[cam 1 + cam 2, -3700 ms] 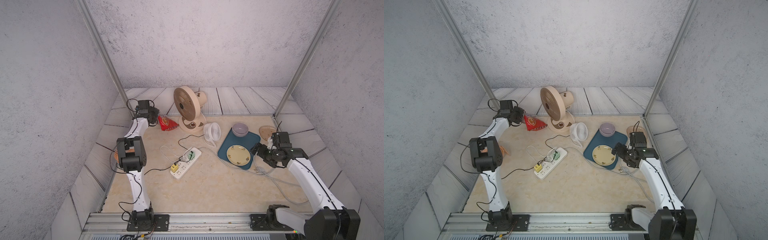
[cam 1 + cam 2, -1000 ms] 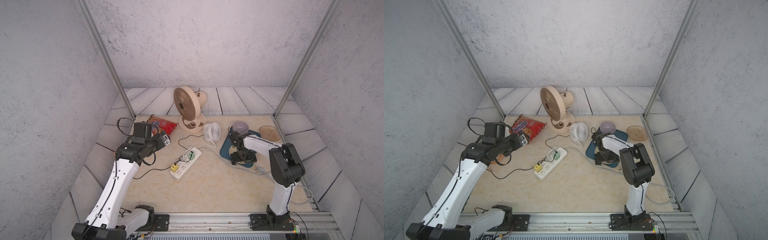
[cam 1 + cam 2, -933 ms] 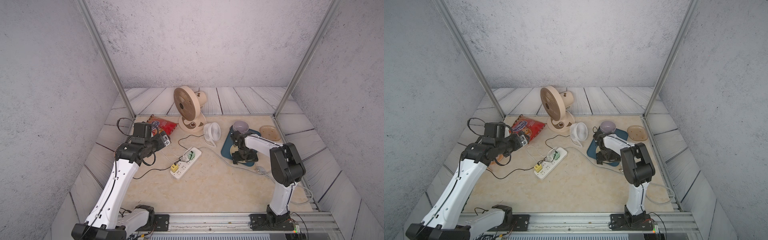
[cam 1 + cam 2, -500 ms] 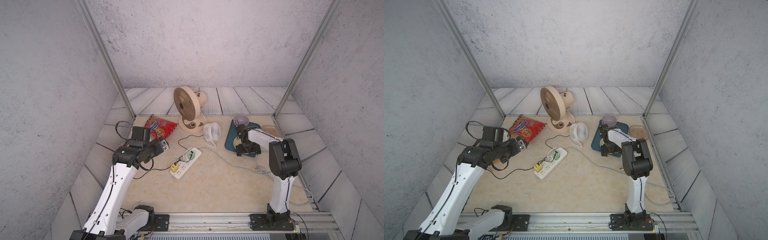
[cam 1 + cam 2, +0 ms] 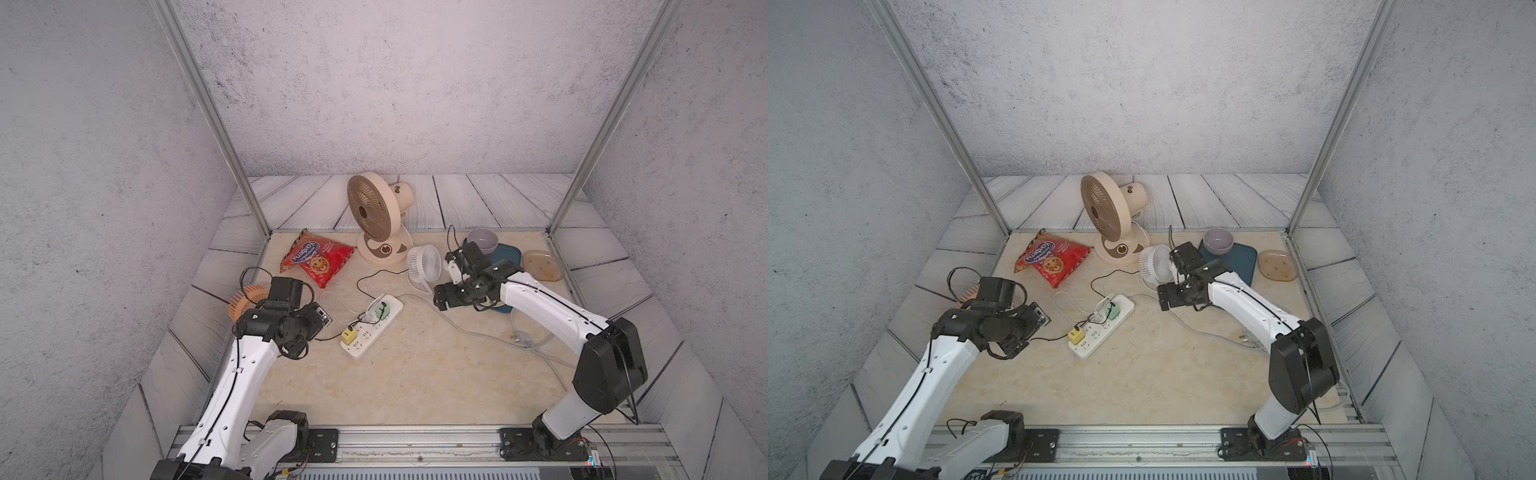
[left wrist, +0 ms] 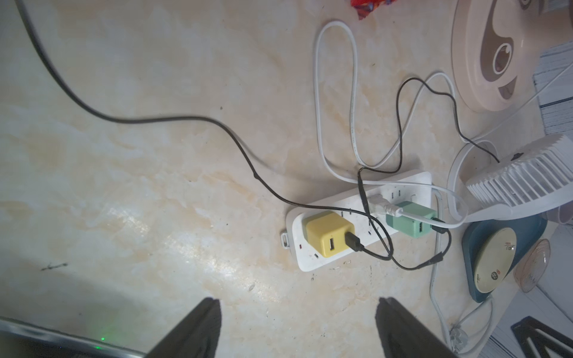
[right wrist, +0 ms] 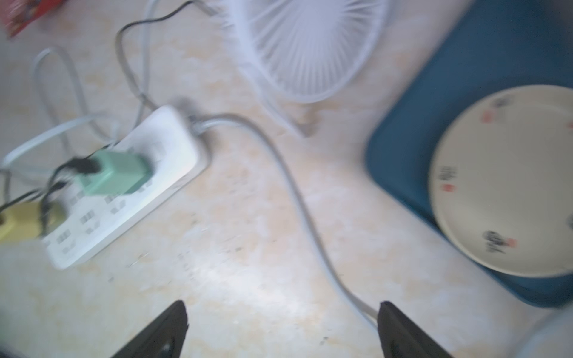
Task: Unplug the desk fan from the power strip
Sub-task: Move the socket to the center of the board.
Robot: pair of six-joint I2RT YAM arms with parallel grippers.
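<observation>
Long flat white plastic power strip (image 5: 372, 325): left claw (image 6: 299, 302) and right claw (image 7: 283, 305), both held wide and empty, have been brought nearer to it; no plug pulled yet.

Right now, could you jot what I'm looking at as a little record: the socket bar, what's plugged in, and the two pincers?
Strip: long flat white plastic power strip, centre of the scene
Plugged in: yellow cube adapter, green cube adapter
Fans: tall beige desk fan, small white fan, both beyond the strip
Left pincer: open, empty, short of the strip
Right pincer: open, empty, short of the strip
</observation>
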